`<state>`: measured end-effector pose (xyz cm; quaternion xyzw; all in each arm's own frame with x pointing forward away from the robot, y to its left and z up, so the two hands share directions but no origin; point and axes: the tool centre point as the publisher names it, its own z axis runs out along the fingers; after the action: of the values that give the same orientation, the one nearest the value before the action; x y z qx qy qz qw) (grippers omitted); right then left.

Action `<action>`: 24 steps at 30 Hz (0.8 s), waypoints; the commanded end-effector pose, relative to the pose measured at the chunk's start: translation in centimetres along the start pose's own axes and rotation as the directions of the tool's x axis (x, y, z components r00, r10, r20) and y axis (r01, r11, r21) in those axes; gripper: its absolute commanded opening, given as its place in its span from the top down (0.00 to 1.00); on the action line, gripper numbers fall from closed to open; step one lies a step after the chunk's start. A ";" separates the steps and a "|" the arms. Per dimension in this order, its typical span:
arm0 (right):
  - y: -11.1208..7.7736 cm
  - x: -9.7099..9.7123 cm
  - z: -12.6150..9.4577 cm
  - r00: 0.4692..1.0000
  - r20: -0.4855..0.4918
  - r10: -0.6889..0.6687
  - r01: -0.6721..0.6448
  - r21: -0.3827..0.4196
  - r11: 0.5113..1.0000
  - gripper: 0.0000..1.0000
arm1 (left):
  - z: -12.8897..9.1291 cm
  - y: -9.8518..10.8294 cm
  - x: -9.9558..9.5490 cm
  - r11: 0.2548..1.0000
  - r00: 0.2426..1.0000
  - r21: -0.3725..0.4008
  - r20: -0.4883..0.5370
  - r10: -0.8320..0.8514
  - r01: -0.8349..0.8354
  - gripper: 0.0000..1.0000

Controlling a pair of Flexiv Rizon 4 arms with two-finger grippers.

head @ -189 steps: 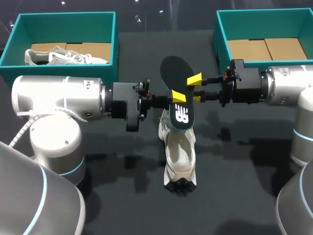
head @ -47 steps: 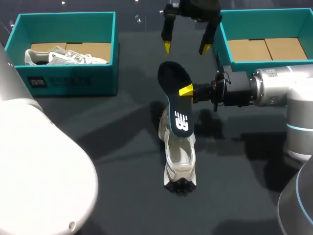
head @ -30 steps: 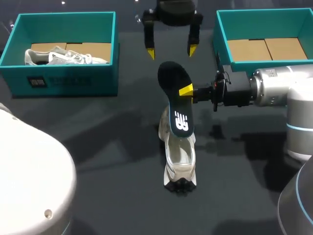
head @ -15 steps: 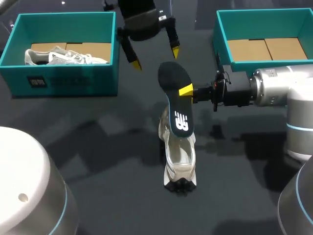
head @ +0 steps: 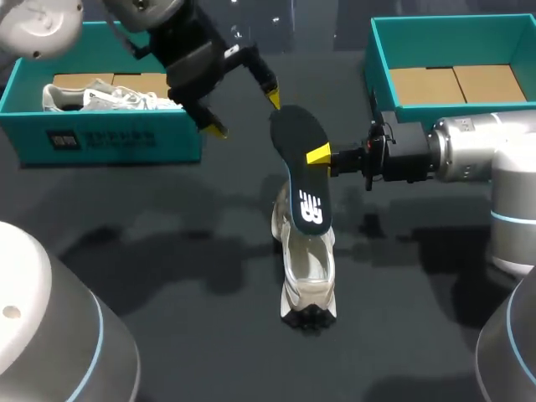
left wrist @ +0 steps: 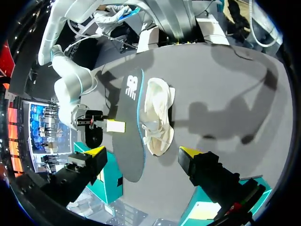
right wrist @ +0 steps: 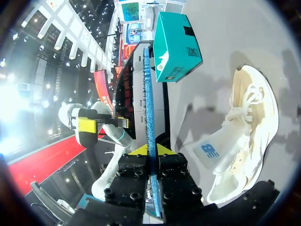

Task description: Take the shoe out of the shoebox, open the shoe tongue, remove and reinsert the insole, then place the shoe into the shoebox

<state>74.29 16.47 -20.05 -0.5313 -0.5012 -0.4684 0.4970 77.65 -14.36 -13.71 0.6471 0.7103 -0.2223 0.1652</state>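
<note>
A beige shoe [head: 308, 272] lies on the dark table, its heel toward me. My right gripper [head: 322, 155] is shut on the edge of a dark insole [head: 300, 151], whose logo end hangs over the shoe's opening. In the right wrist view the insole [right wrist: 149, 89] stands edge-on between the fingers of that gripper [right wrist: 150, 149], with the shoe [right wrist: 244, 127] beside it. My left gripper [head: 244, 115] hovers open just left of the insole's toe end, holding nothing. The left wrist view shows its own gripper [left wrist: 143, 153] wide apart above the insole [left wrist: 129, 136] and the shoe [left wrist: 157, 115].
A teal shoebox [head: 109, 138] at the far left holds a second pale shoe [head: 100, 96]. Another teal shoebox [head: 381, 71] at the far right shows only its cardboard floor. My right arm [head: 477, 159] stretches in beside that box.
My left gripper has swung from the far middle of the table to the left and nearer, turning as it went, still open. The right gripper, insole and shoe have stayed put.
</note>
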 end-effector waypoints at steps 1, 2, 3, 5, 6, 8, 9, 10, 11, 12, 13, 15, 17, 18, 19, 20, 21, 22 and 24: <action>-0.1 0.0 0.1 1.000 0.001 0.000 0.000 -0.002 1.000 1.00 | -0.5 -0.9 1.3 0.994 0.667 -0.068 0.737 0.108 -0.086 0.00; -0.1 0.0 0.1 1.000 0.001 0.000 0.000 -0.002 1.000 1.00 | -0.5 -0.9 1.3 0.994 0.667 -0.068 0.737 0.108 -0.086 0.00; -0.1 0.0 0.1 1.000 0.001 0.000 0.000 -0.002 1.000 1.00 | -0.5 -0.9 1.3 0.994 0.667 -0.068 0.737 0.108 -0.086 0.00; -0.1 0.0 0.1 1.000 0.001 0.000 0.000 -0.002 1.000 1.00 | -0.5 -0.9 1.3 0.994 0.667 -0.068 0.737 0.108 -0.086 0.00; -0.1 0.0 0.1 1.000 0.001 0.000 0.000 -0.002 1.000 1.00 | -0.5 -0.9 1.3 0.994 0.667 -0.068 0.737 0.108 -0.086 0.00; -0.1 0.0 0.1 1.000 0.001 0.000 0.000 -0.002 1.000 1.00 | -0.5 -0.9 1.3 0.994 0.667 -0.068 0.737 0.108 -0.086 0.00; -0.1 0.0 0.1 1.000 0.001 0.000 0.000 -0.002 1.000 1.00 | -0.5 -0.9 1.3 0.994 0.667 -0.068 0.737 0.108 -0.086 0.00; -0.1 0.0 0.1 1.000 0.001 0.000 0.000 -0.002 1.000 1.00 | 0.0 -1.0 1.5 0.992 0.645 -0.073 0.755 0.120 -0.099 0.00; -0.1 0.0 0.1 1.000 0.001 0.000 0.000 -0.002 1.000 1.00 | 0.4 -1.1 1.8 0.994 0.634 -0.069 0.766 0.108 -0.086 0.00; -0.1 0.0 0.1 1.000 0.001 0.000 0.000 -0.002 1.000 1.00 | 0.8 -1.1 2.0 0.993 0.604 -0.085 0.788 0.121 -0.087 0.00; -0.1 0.0 0.1 1.000 0.001 0.000 0.000 -0.002 1.000 1.00 | 1.0 -1.1 2.1 0.990 0.584 -0.110 0.800 0.138 -0.082 0.00; -0.1 0.0 0.1 1.000 0.001 0.000 0.000 -0.002 1.000 1.00 | 1.5 -1.1 2.4 0.986 0.487 -0.151 0.857 0.168 -0.076 0.00; -0.1 0.0 0.1 1.000 0.001 0.000 0.000 -0.002 1.000 1.00 | 1.4 -1.0 2.6 0.987 0.436 -0.152 0.885 0.161 -0.056 0.00; -0.1 0.0 0.1 1.000 0.001 0.000 0.000 -0.002 1.000 1.00 | 1.4 -1.0 2.6 0.987 0.436 -0.152 0.885 0.161 -0.056 0.00; -0.1 0.0 0.1 1.000 0.001 0.000 0.000 -0.002 1.000 1.00 | 1.4 -1.0 2.6 0.987 0.436 -0.152 0.885 0.161 -0.056 0.00; -0.1 0.0 0.1 1.000 0.001 0.000 0.000 -0.002 1.000 1.00 | 1.4 -1.0 2.6 0.987 0.436 -0.152 0.885 0.161 -0.056 0.00; -0.1 0.0 0.1 1.000 0.001 0.000 0.000 -0.002 1.000 1.00 | 1.4 -1.0 2.6 0.987 0.436 -0.152 0.885 0.161 -0.056 0.00; -0.1 0.0 0.1 1.000 0.001 0.000 0.000 -0.002 1.000 1.00 | 1.4 -1.0 2.6 0.987 0.436 -0.152 0.885 0.161 -0.056 0.00; -0.1 0.0 0.1 1.000 0.001 0.000 0.000 -0.002 1.000 1.00 | 1.4 -1.0 2.6 0.987 0.436 -0.152 0.885 0.161 -0.056 0.00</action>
<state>74.28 16.47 -20.05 -0.5313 -0.5013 -0.4684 0.4971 76.89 -13.22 -15.63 0.5735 0.5997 -0.3624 0.4244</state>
